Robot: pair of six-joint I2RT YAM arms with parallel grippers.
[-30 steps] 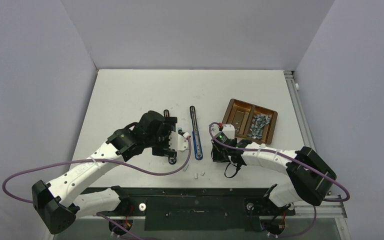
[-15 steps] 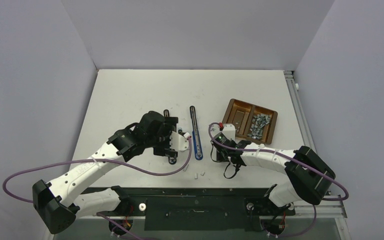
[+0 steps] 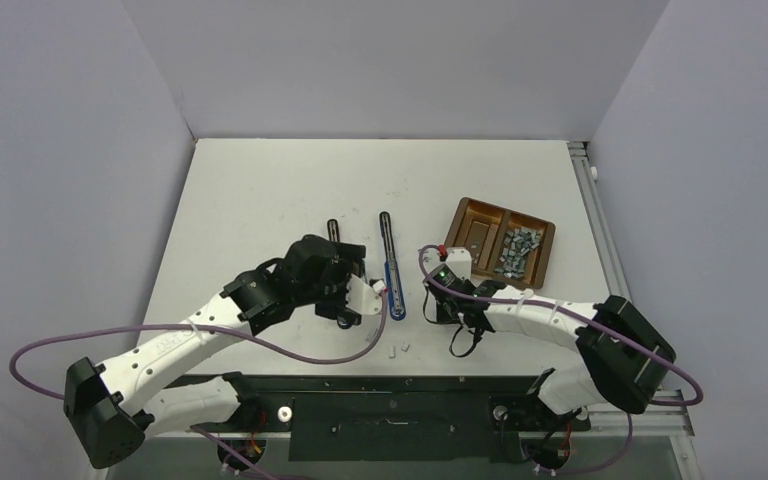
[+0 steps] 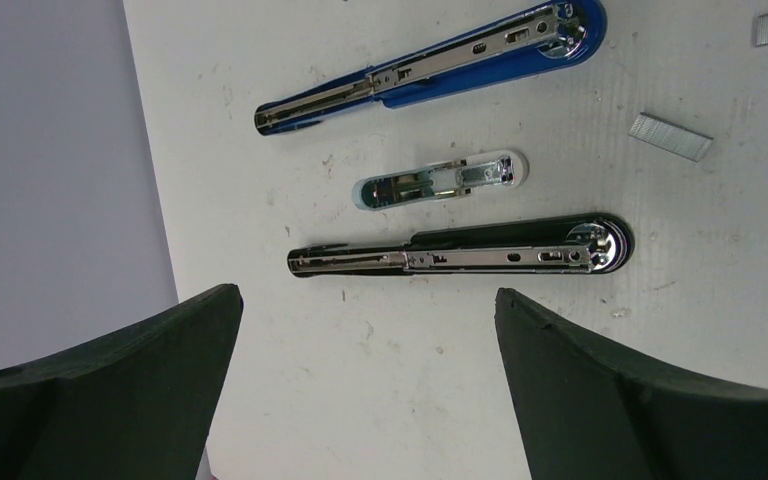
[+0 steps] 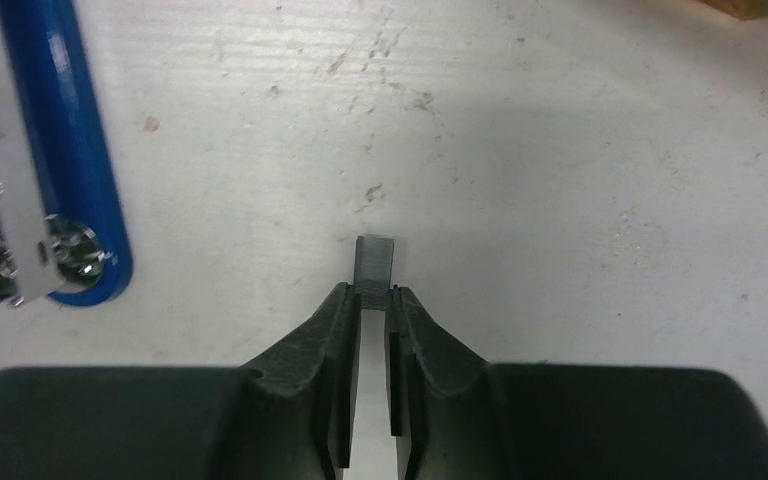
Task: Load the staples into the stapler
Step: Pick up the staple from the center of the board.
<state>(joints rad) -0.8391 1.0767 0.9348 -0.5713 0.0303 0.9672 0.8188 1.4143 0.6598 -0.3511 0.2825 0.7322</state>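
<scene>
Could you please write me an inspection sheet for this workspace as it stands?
Surface: white table, scuffed.
Job's things: blue plastic stapler and black stapler opened flat, small pale stapler between them; grey metal staple strips heaped in right compartment of brown tray.
Clutter: three loose strips near blue stapler.
Grippers: left gripper open, empty; right gripper shut on one staple strip.
Cables: purple cables loop from both arms.
Surroundings: plain pale walls.

Staplers: three, all opened flat: blue stapler [image 4: 430,65], small clear stapler [image 4: 440,180], black stapler [image 4: 460,250]. Brown tray [image 3: 463,212]: one, with two compartments. Loose staple strips on the table: three. First strip [image 3: 392,351] and second strip [image 3: 405,347] lie near; third strip [image 5: 375,262] lies right of the blue stapler. Staple heap [image 3: 516,250] in the tray's right compartment: too jumbled to count, probably over ten.
</scene>
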